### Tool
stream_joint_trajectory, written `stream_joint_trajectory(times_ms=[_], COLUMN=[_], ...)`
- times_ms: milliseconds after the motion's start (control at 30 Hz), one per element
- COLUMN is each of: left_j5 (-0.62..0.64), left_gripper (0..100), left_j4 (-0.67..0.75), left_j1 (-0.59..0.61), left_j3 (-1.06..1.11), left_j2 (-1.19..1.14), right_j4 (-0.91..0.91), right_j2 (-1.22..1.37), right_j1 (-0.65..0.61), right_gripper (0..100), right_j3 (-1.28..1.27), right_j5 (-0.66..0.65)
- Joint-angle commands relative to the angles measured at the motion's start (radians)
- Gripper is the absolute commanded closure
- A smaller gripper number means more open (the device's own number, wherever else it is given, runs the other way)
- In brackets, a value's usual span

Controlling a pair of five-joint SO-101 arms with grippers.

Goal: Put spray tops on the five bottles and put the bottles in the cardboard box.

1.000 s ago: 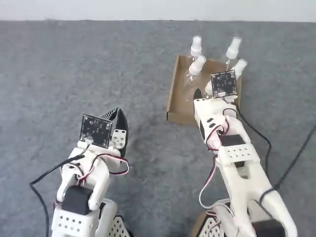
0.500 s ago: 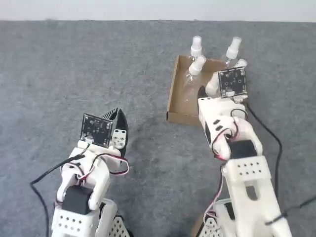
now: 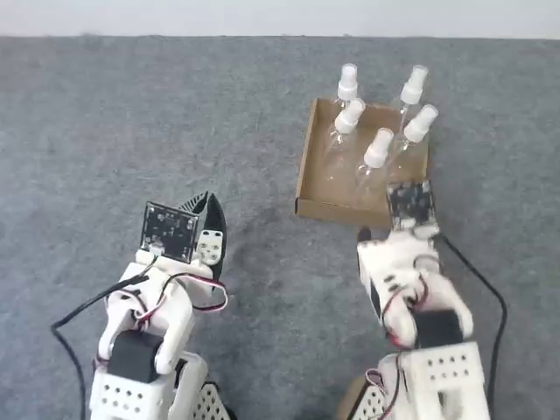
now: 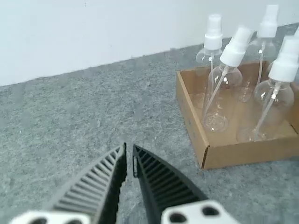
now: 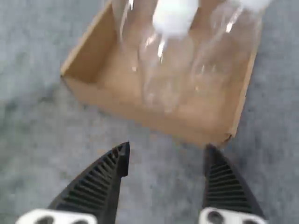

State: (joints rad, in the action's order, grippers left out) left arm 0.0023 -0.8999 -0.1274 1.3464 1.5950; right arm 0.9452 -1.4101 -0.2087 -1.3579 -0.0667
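Observation:
Several clear bottles with white spray tops stand upright in the cardboard box (image 3: 308, 166), the nearest bottle (image 3: 376, 156) close to its front wall. My right gripper (image 3: 372, 234) hangs open just outside the box's front wall, with nothing between its fingers. The right wrist view has the right gripper (image 5: 167, 154) in front of the box (image 5: 140, 116), with a bottle (image 5: 163, 70) behind that wall. My left gripper (image 3: 210, 223) is shut and empty over the carpet, well to the left of the box. In the left wrist view the left gripper (image 4: 129, 161) points at bare carpet, with the box (image 4: 243, 151) and its bottles (image 4: 216, 100) off to the right.
Grey carpet (image 3: 131, 122) covers the table, with bare room to the left of the box and between the two arms. A white wall (image 4: 93, 32) runs along the far edge. Black cables (image 3: 490, 289) trail beside the right arm.
The right arm drew back out of the box toward the front, leaving a capped bottle standing near the box's front wall. The left arm stayed still.

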Motion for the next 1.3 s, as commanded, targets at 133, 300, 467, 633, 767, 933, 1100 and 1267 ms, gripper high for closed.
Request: stream_joint_trajectory(times_ms=[133,300,467,633,767,933,1100,1267], left_j5=[-0.008,-0.011,-0.011,-0.012,-0.011,-0.008,-0.009,-0.009], left_gripper=[99,99,99,99,99,99,99,99], left_j4=[-0.144,-0.173,-0.110,0.012,-0.002,-0.060,-0.052,-0.052], left_j1=[0.008,0.008,0.009,0.011,0.071,0.152,0.166,0.166], left_j3=[-0.051,0.025,0.199,0.344,0.346,0.344,0.344,0.344], left_j2=[0.014,0.014,0.014,0.012,0.009,0.012,0.012,0.012], right_j4=[0.260,0.265,0.255,0.255,0.260,0.249,0.271,0.335], right_j2=[-0.420,-0.377,-0.377,-0.377,-0.377,-0.378,-0.404,-0.404], right_j1=[0.013,0.013,0.013,0.013,0.012,0.005,0.004,0.004], right_gripper=[99.1,97.9,97.9,97.9,97.9,97.9,97.7,97.6], right_j3=[-0.092,-0.095,-0.180,-0.222,-0.235,-0.328,-0.327,-0.325], right_j5=[-0.189,-0.158,-0.153,-0.153,-0.149,-0.146,-0.146,-0.146])
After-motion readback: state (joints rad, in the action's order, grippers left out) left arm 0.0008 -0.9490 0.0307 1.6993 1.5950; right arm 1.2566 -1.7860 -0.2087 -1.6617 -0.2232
